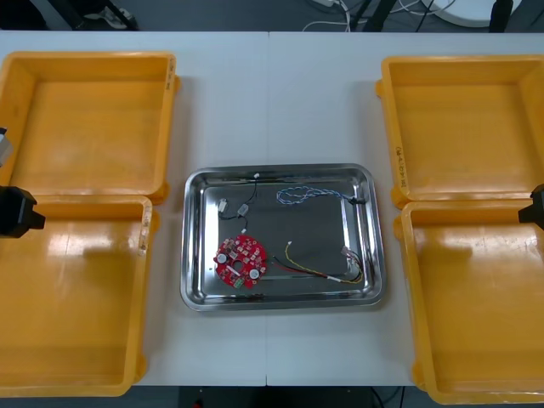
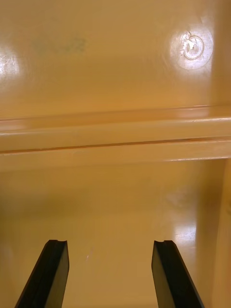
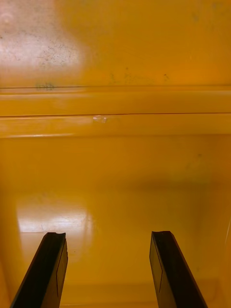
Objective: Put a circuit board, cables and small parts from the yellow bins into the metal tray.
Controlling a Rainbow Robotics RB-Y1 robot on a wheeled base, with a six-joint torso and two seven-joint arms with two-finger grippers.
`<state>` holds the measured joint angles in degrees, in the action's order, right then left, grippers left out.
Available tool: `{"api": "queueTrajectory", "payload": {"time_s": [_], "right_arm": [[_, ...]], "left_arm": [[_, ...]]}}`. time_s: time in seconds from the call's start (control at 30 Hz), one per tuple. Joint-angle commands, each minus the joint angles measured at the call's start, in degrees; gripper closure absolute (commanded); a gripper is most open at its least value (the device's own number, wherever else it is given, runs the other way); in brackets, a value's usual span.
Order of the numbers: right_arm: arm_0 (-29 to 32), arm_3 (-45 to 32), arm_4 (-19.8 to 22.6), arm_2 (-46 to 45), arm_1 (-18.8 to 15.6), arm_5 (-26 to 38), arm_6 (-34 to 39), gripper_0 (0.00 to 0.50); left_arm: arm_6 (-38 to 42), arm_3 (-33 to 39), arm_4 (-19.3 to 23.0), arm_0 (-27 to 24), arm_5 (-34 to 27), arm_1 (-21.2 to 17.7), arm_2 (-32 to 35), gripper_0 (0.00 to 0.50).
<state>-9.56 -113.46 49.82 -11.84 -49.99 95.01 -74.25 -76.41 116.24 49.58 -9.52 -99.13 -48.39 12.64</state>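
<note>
The metal tray (image 1: 316,231) lies at the table's centre. Inside it a round red circuit board (image 1: 240,259) rests at the near left. A twisted blue and white cable (image 1: 308,195) lies at the far right, a black cable (image 1: 247,202) at the far left, and a red and yellow cable (image 1: 311,269) at the near right. A small metal part (image 1: 223,205) sits beside the black cable. My left gripper (image 3: 108,236) is open above a bare bin floor (image 3: 115,183), its arm (image 1: 17,211) at the table's left edge. My right gripper (image 2: 110,243) is likewise open over a bin floor (image 2: 115,202), its arm (image 1: 535,208) at the right edge.
Two yellow bins stand on the left, far (image 1: 89,127) and near (image 1: 76,297), and two on the right, far (image 1: 463,127) and near (image 1: 476,306). All look bare inside. Both wrist views face the adjoining bin rims (image 2: 115,137) (image 3: 115,113) beyond the fingers.
</note>
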Motion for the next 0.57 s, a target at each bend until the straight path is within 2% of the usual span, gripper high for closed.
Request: {"api": "queueTrajectory", "payload": {"time_s": [0.03,0.57], "right_arm": [[0.5,-0.3,0.4,-1.9,-2.7,-0.1,1.2,0.000],[0.5,-0.3,0.4,-1.9,-2.7,-0.1,1.2,0.000]], "left_arm": [[-3.5,1.8,0.5,0.7,0.6,-2.5,1.9,0.000],[-3.4,1.7,0.6,0.7,0.6,-2.5,1.8,0.000]]}}
